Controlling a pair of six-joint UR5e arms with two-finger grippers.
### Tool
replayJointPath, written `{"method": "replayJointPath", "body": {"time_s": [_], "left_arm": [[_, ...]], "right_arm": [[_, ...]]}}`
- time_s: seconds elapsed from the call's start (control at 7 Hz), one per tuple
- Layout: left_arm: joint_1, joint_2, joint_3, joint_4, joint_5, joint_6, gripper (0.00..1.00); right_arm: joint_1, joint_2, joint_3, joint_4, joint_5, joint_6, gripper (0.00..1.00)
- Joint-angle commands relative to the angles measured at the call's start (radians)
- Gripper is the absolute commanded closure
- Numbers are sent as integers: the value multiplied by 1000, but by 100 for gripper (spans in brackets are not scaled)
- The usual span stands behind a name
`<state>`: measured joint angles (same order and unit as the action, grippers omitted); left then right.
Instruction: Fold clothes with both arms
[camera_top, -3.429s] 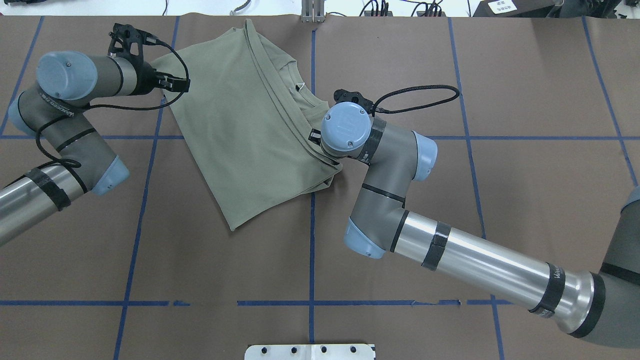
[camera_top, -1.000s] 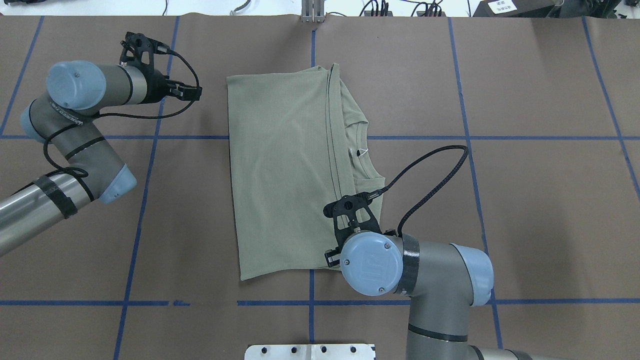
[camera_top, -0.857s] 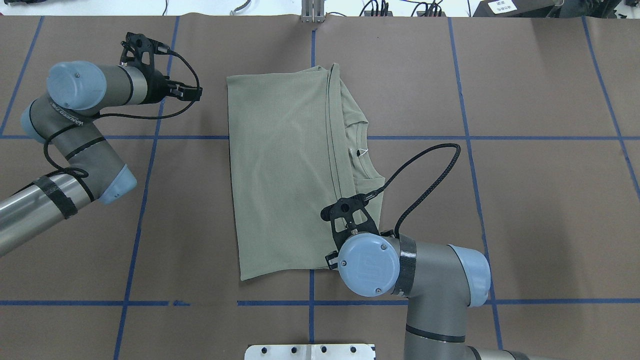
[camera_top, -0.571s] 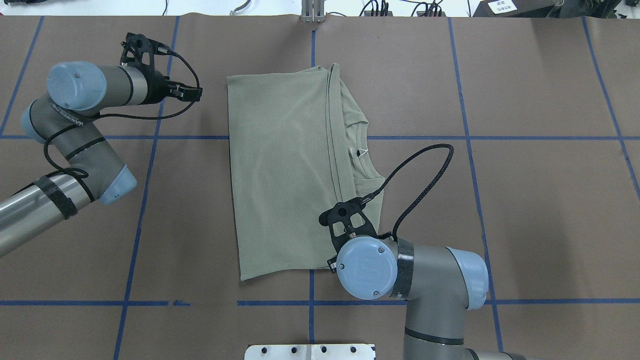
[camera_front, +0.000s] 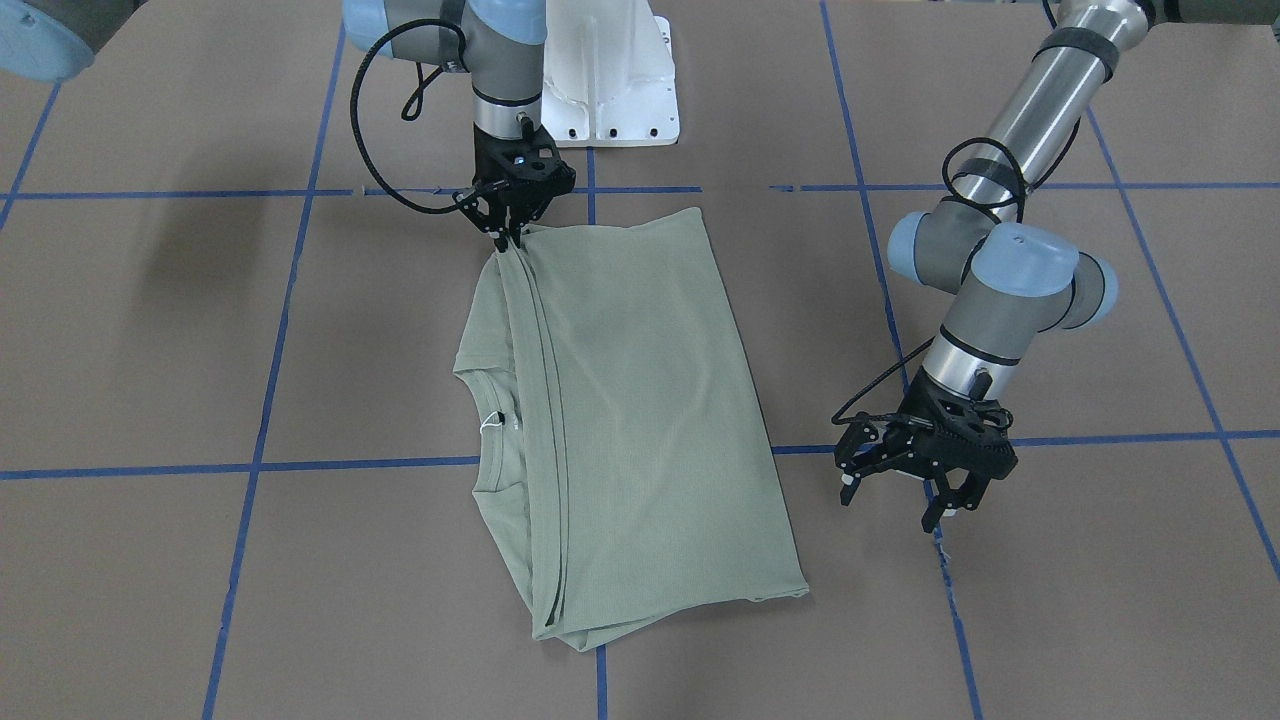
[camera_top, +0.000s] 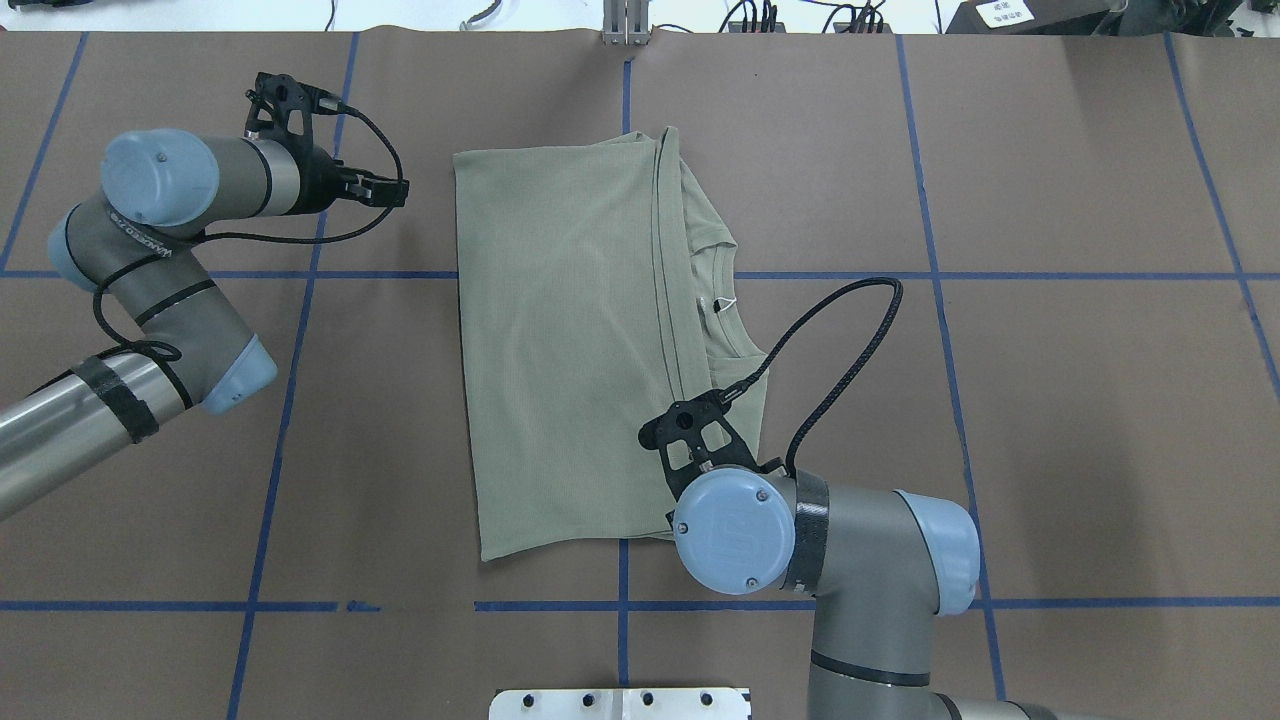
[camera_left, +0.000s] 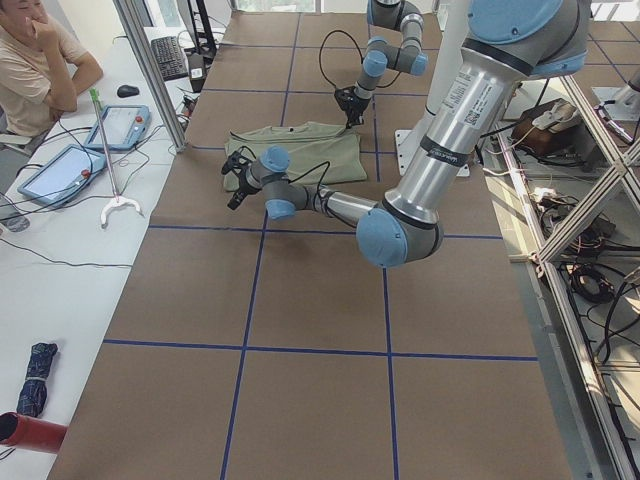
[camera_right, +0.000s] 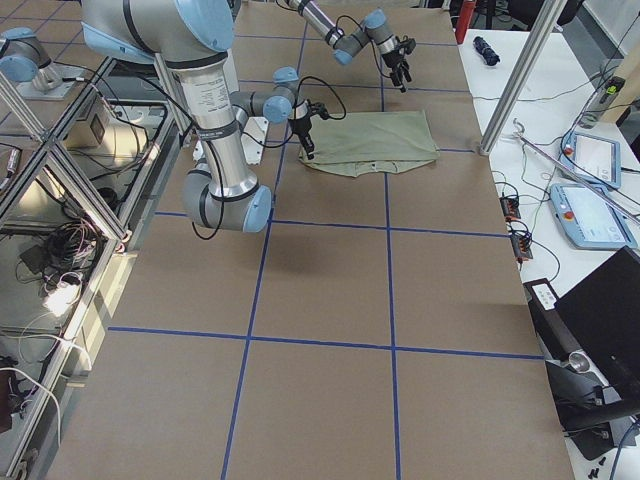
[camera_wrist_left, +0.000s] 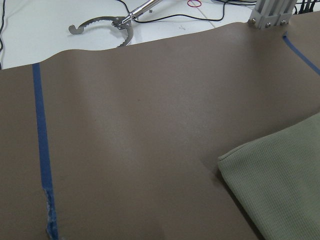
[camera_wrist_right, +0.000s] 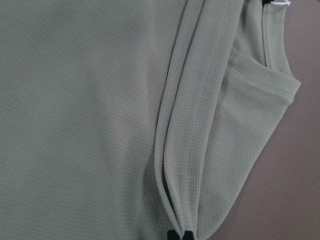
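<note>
Shirt (camera_top: 560, 340): sage-green, folded into a long rectangle, lying flat at mid-table (camera_top: 1050, 400) on brown paper crossed by blue tape lines (camera_top: 1000, 274). Layered fold edges stacked along the side toward the robot's right. Round ribbed neck (camera_top: 718, 330) and white tag string (camera_top: 724, 303) peeking out just beside that edge.

Right arm (camera_top: 870, 560): entering from the near edge of the overhead view, wrist turned straight down over the shirt's near right corner, not far from the white pedestal base (camera_front: 610, 90). Right gripper (camera_front: 510, 236): pressed together, pinching the stacked hem edges at that corner. Seen in the right wrist view as two black fingertips (camera_wrist_right: 172, 234) closed on the fold lines, cloth running away from them.

Left arm (camera_top: 150, 260): reaching in from the left, elbow folded back, wrist bent toward the shirt's far left corner. Left gripper (camera_front: 890, 505): fingers (camera_front: 848, 485) spread, holding nothing, near that corner but apart from the cloth, over bare paper. The tips do not touch the table. Left wrist view: table, tape, the shirt's corner, and a metal clamp, cables and a metal post at the far edge, no fingers visible.
</note>
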<state>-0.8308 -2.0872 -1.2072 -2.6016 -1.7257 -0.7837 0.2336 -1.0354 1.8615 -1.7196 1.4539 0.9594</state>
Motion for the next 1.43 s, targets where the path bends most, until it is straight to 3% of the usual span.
{"method": "replayJointPath", "body": {"time_s": [0.0,0.14,0.29,0.43,0.57,0.71,1.0,1.29], "left_arm": [[2,-1,0,0,0,-2,0],[2,-1,1,-2,0,-2,0],[2,-1,1,-2,0,-2,0],[7,1,1,-2,0,-2,0],[7,1,0,-2,0,-2,0],[7,1,0,-2,0,-2,0],[9,16,-31,0,-2,-2,0],[9,27,-77,12,-113,-97,0]], "right_arm": [[21,-27,31,-2,2,16,100],[21,-76,65,2,0,69,100],[1,-124,100,11,6,251,100],[-44,-126,107,15,-3,445,92],[-97,-127,108,17,-38,622,69],[-129,-127,108,29,-96,677,1],[-102,-121,107,99,-96,647,0],[-51,-127,137,234,-89,575,0]]}}
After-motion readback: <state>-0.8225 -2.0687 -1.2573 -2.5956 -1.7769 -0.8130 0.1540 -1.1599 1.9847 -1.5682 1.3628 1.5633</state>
